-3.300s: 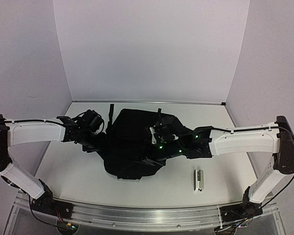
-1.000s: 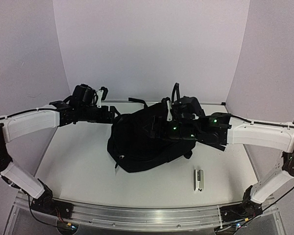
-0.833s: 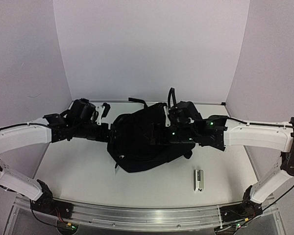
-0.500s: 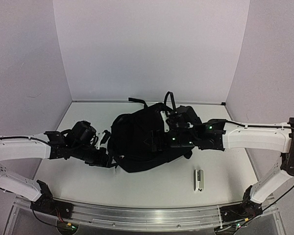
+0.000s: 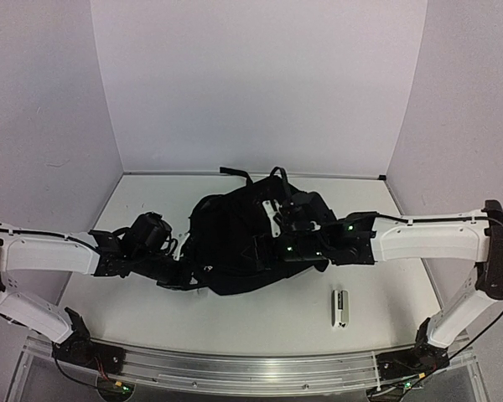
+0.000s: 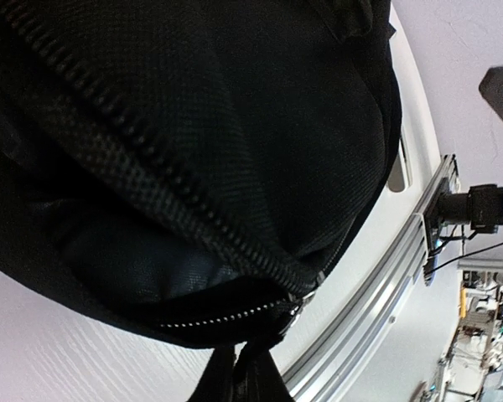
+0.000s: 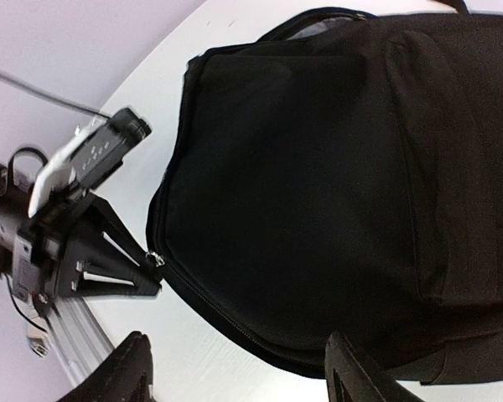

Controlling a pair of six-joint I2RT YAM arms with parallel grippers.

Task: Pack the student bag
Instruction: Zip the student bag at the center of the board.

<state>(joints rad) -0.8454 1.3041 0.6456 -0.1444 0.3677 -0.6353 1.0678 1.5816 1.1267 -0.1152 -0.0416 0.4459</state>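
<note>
In the middle of the table lies the student bag [image 5: 235, 251], a big soft black heap on its side with its straps trailing toward the far wall. A broad stretch of black, slightly shiny lining shows in its open mouth. Along its near-left edge runs the zip, and the zip pull [image 6: 297, 306] sits right at that corner. My left gripper [image 7: 153, 266] is there, low over the table [image 5: 134, 310], with its fingers pinched together on the pull. The tab itself is mostly hidden behind my fingertips, so I read the grip from how the tips converge on the slider. My right gripper [image 7: 235, 352] hangs over the bag's broad front panel with its jaws spread wide and holding nothing. Whether it touches the fabric I cannot tell. Off to the right, well apart from the bag, a small pale-and-dark object [image 5: 341, 306] lies alone on the table. I judge the step in hand to be working the zip, with the pull taken and the run along the track not yet begun. I cannot tell from here whether the zip is meant to open the bag further or to shut it. The next move calls for drawing the slider steadily along the curve of the teeth and keeping the pull in line with the track so that it does not jam. The bag is limp and will slide or bunch, so my right hand should come down and pin or pinch the fabric to give the zip something to pull against.
</note>
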